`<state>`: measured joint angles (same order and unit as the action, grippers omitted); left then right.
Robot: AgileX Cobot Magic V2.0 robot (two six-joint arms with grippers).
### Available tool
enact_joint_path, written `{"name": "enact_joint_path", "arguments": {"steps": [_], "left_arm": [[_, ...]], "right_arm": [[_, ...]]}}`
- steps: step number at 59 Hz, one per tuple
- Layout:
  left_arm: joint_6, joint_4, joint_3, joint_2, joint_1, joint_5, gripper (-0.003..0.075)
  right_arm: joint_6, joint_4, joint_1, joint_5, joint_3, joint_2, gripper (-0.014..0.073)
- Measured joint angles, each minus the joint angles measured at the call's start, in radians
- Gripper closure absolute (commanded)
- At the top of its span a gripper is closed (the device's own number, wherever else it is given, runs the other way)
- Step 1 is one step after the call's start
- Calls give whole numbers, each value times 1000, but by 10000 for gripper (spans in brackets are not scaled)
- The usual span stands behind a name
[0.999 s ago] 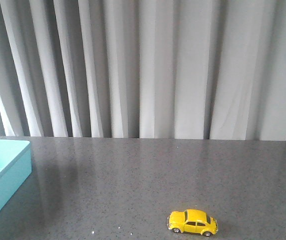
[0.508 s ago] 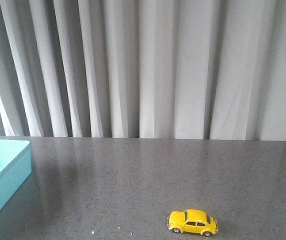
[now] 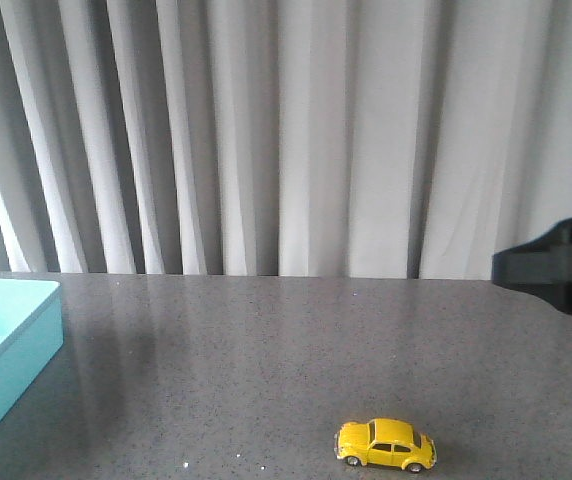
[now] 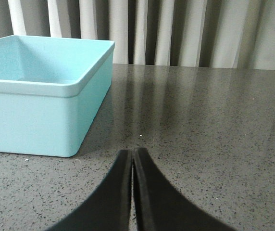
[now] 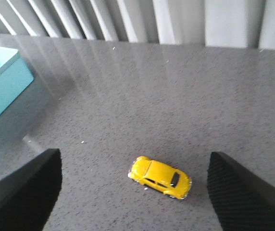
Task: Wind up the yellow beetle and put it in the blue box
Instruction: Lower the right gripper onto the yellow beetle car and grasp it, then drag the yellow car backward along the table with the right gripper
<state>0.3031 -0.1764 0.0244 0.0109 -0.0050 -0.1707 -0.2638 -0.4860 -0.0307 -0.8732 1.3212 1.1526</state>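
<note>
The right gripper (image 5: 132, 187) had its fingers (image 5: 24, 187) spread wide and empty, high up and well to the right of the yellow beetle (image 5: 159, 177), which in the wrist view sat framed in the gap between them without touching either one. The left gripper (image 4: 133, 192) had its fingers (image 4: 154, 202) pressed together on nothing, hanging low over the worktop (image 4: 214, 125) just beside the near wall of the blue box (image 4: 36, 115). By the look of things the task had hardly begun: the toy rested on its four wheels, ungrasped, so the winding was apparently not yet done and the storing certainly was not, since the box held no car in the part that showed. Both steps were left, starting with a grip on the toy. In the front view the car (image 3: 385, 445) stood near the front edge of the worktop, right of the middle and well apart from the box (image 3: 11, 355) at the far left. Its long axis ran across the worktop, roughly parallel to that front edge, only slightly skewed in the right wrist view. The rounded bonnet seemed to point toward the box side and the sloping tail away from it, though the toy was small enough that this was a judgement.
</note>
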Motion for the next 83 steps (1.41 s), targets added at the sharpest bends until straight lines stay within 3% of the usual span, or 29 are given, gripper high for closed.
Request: {"name": "enact_joint_path", "arguments": {"steps": [10, 21, 27, 33, 67, 74, 83], "left_arm": [[0, 0, 0, 0, 0, 0, 726], [0, 0, 0, 0, 0, 0, 726], [0, 0, 0, 0, 0, 0, 726], [0, 0, 0, 0, 0, 0, 726], [0, 0, 0, 0, 0, 0, 726], [0, 0, 0, 0, 0, 0, 726], [0, 0, 0, 0, 0, 0, 726]], "right_arm": [[87, 9, -89, -102, 173, 250, 1], [367, 314, -280, -131, 261, 473, 1], [519, 459, -330, -134, 266, 550, 1], [601, 525, -351, -134, 268, 619, 1], [745, 639, -353, -103, 270, 818, 12], [747, 636, -353, -103, 277, 825, 65], [747, 637, -353, -120, 283, 829, 207]]}}
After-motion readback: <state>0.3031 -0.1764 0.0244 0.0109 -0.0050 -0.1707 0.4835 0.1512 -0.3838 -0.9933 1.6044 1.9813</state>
